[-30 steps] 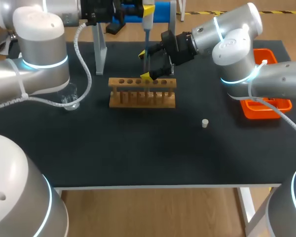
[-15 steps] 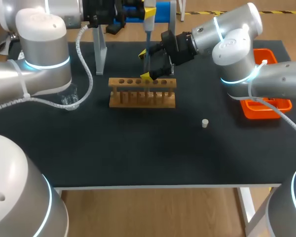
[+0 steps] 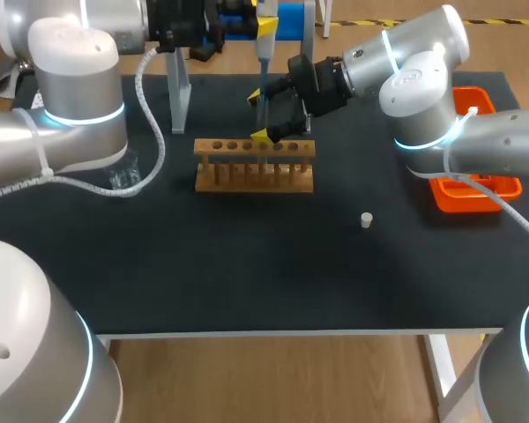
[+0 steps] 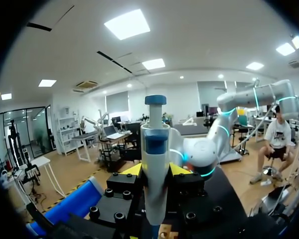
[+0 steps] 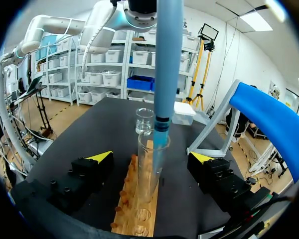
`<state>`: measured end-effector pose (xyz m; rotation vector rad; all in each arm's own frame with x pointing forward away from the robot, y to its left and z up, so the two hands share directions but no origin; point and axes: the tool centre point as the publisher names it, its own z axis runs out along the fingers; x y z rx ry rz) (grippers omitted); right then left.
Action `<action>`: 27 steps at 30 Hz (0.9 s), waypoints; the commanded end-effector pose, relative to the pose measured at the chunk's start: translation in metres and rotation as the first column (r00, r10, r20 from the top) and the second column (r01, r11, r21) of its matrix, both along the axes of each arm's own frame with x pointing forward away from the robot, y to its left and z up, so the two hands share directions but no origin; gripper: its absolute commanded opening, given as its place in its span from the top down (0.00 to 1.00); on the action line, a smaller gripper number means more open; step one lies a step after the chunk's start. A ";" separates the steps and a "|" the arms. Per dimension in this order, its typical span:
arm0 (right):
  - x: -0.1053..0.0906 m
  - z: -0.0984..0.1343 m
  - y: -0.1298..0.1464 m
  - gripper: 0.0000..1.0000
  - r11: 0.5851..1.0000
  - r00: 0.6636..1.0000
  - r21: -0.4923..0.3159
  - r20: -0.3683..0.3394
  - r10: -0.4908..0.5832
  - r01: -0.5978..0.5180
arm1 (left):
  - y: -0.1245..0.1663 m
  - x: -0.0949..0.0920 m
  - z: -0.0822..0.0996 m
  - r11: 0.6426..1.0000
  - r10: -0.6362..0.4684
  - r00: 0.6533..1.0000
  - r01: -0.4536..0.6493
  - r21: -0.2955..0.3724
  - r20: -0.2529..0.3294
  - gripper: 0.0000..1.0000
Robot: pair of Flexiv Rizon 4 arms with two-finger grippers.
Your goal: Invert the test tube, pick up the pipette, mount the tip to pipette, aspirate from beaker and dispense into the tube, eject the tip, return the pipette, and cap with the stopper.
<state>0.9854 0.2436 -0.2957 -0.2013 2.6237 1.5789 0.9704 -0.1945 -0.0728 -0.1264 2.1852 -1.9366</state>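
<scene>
My left gripper (image 4: 155, 169) is shut on the white and blue pipette (image 4: 154, 149) and holds it upright above the rack, as also seen in the head view (image 3: 264, 40). The pipette's blue shaft (image 5: 167, 64) comes down into the mouth of a clear test tube (image 5: 150, 164) that stands upright in the wooden rack (image 3: 254, 167). My right gripper (image 5: 151, 157) is open; its yellow fingertips (image 5: 100, 156) stand wide on either side of the tube without touching it. The glass beaker (image 5: 144, 120) sits to the left of the rack. The white stopper (image 3: 367, 219) lies on the mat.
An orange tray (image 3: 476, 192) sits at the table's right edge under my right arm. The pipette stand with its blue bar (image 3: 291, 18) and a metal leg (image 3: 178, 84) is at the back. The beaker (image 3: 123, 174) is partly hidden by my left arm.
My left arm has shifted slightly and the pipette sits a touch lower over the tube. The right arm has not moved.
</scene>
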 end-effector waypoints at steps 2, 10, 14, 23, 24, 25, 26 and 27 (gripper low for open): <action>0.000 0.000 -0.001 0.00 1.000 1.000 -0.001 0.000 0.000 0.000 | -0.001 0.001 -0.002 1.000 0.003 1.000 -0.003 0.001 0.004 1.00; 0.000 0.000 -0.001 0.00 1.000 1.000 -0.001 0.000 0.000 0.000 | -0.001 0.002 -0.005 1.000 0.001 1.000 -0.001 0.006 -0.001 1.00; 0.000 0.000 -0.001 0.00 1.000 1.000 -0.001 0.000 0.000 0.000 | -0.001 0.002 -0.006 1.000 0.002 1.000 -0.002 0.006 -0.001 1.00; 0.000 0.000 -0.001 0.00 1.000 1.000 -0.001 0.000 0.000 0.000 | -0.001 0.003 -0.009 1.000 0.003 1.000 -0.003 -0.002 0.000 1.00; 0.000 0.000 -0.001 0.00 1.000 1.000 -0.001 0.000 0.000 0.000 | -0.001 0.003 -0.010 1.000 0.003 1.000 -0.003 -0.003 0.000 1.00; 0.000 0.000 -0.001 0.00 1.000 1.000 -0.001 0.000 0.000 0.000 | -0.001 0.003 -0.010 1.000 0.004 1.000 -0.004 -0.003 0.000 1.00; 0.000 0.000 -0.001 0.00 1.000 1.000 -0.001 0.000 0.000 0.000 | -0.001 0.003 -0.011 1.000 0.005 1.000 -0.005 -0.004 0.000 1.00; 0.000 0.000 -0.001 0.00 1.000 1.000 -0.001 0.000 0.000 0.000 | -0.001 0.003 -0.011 1.000 0.006 1.000 -0.006 -0.005 0.000 1.00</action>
